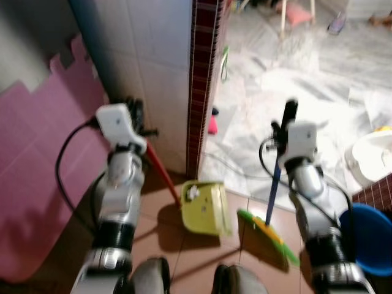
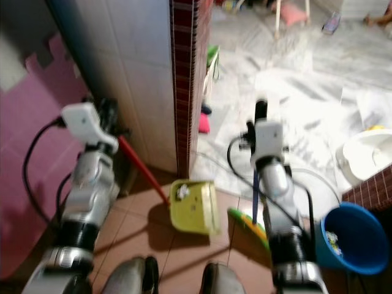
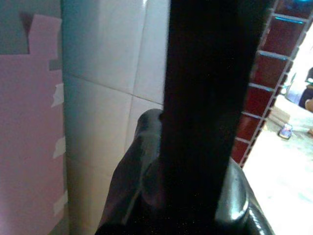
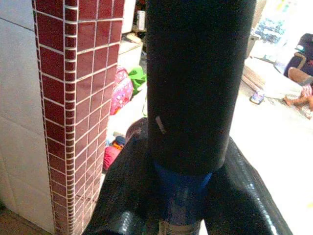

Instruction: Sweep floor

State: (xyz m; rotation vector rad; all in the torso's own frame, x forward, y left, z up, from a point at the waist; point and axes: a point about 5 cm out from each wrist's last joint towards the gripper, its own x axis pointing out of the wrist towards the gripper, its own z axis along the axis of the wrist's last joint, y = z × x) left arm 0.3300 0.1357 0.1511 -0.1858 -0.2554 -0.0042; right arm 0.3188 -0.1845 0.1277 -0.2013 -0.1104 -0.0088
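Note:
My left gripper is shut on the top of a red handle. That handle slants down to a yellow-green dustpan, which rests on the brown tiles with a white scrap in it. In the left wrist view the handle's dark grip runs between my fingers. My right gripper is shut on a broom's black grip, just above its blue shaft. The green and yellow broom head sits on the floor right of the dustpan.
A red-brick pillar edge with a white tiled wall stands straight ahead. Pink foam mats cover the wall to the left. A blue bucket stands at the right, a white tub beyond it. Pale marble floor lies ahead.

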